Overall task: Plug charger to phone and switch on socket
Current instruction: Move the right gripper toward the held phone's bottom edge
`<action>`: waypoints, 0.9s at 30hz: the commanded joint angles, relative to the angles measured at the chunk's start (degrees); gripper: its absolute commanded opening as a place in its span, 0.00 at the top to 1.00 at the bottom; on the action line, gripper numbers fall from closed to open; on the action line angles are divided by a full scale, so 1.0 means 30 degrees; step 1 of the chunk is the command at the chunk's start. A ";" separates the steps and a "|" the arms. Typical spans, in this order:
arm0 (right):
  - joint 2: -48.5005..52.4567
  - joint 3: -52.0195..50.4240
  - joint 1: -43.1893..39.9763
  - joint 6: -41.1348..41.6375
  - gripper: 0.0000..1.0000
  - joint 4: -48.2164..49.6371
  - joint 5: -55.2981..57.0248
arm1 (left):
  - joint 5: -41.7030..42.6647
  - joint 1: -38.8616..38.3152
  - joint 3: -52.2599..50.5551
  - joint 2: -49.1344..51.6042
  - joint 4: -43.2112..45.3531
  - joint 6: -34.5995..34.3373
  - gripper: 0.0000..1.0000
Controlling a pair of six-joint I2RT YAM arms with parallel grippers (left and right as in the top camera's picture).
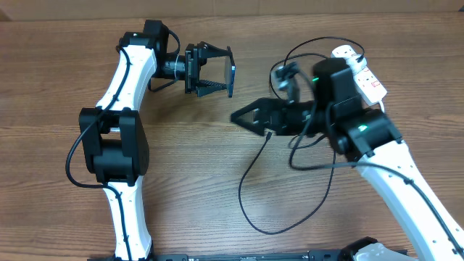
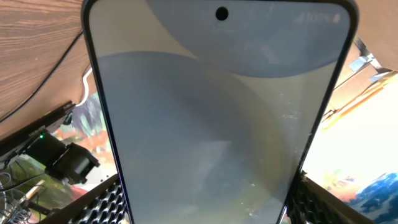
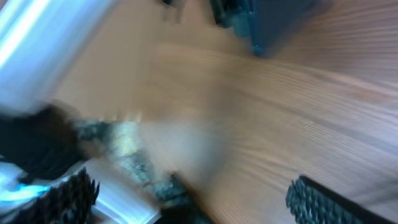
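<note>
My left gripper (image 1: 214, 70) is shut on the phone (image 1: 232, 71) and holds it on edge above the table. In the left wrist view the phone (image 2: 211, 124) fills the frame between the two fingers (image 2: 205, 214), its screen pale grey-blue. My right gripper (image 1: 243, 116) points left toward the phone, a short way below and to the right of it. In the blurred right wrist view its fingers (image 3: 193, 199) stand wide apart. The charger cable (image 1: 250, 174) hangs from near the gripper and loops over the table. Its plug (image 1: 286, 74) lies well away from the white socket (image 1: 359, 69), which is partly hidden by the right arm.
The socket's red-marked end (image 1: 373, 87) lies at the back right. The cable loop (image 1: 279, 230) reaches toward the front of the wooden table (image 1: 58, 181). The left arm's base link (image 1: 116, 145) stands at the left.
</note>
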 commanded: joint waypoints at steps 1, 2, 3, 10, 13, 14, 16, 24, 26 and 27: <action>0.0517 0.2492 0.1530 0.0022 0.01 -0.2251 1.0244 | 0.0299 -0.0102 0.0525 0.0058 -0.0131 0.0022 0.29; 0.1100 0.3446 0.1821 0.0022 0.01 -0.3279 1.1089 | 0.0080 -0.0175 0.0525 0.0058 -0.0138 0.0029 0.29; 0.1341 0.3818 0.1909 0.0022 0.01 -0.3570 1.1315 | -0.0058 -0.0226 0.0525 0.0058 -0.0138 0.0022 0.29; 0.3031 0.4845 0.2769 0.1166 0.00 -0.2652 1.3529 | -0.1428 -0.1027 0.0525 0.0058 -0.0219 -0.0204 0.29; 0.3577 0.4845 0.3322 0.1188 0.00 -0.1807 1.5380 | -0.1909 -0.1486 0.0525 0.0058 -0.0204 -0.0707 0.28; 0.3781 0.4845 0.3555 0.1195 0.01 -0.1559 1.6356 | -0.2062 -0.1632 0.0525 0.0058 -0.0197 -0.0874 0.28; 0.4029 0.4845 0.4044 0.1647 0.00 -0.1479 1.8061 | -0.2470 -0.1829 0.0525 0.0058 -0.0197 -0.1173 0.28; 0.4517 0.4809 0.4415 0.5683 0.07 -0.1661 1.9518 | -0.2550 -0.2004 0.0525 0.0058 -0.0197 -0.1734 0.28; 0.4670 0.4809 0.4415 0.5668 0.14 -0.1632 1.9496 | -0.2543 -0.2004 0.0525 0.0058 -0.0197 -0.1843 0.28; 0.4736 0.4809 0.4415 0.5676 0.17 -0.1683 1.9475 | -0.2543 -0.2004 0.0525 0.0058 -0.0197 -0.1851 0.28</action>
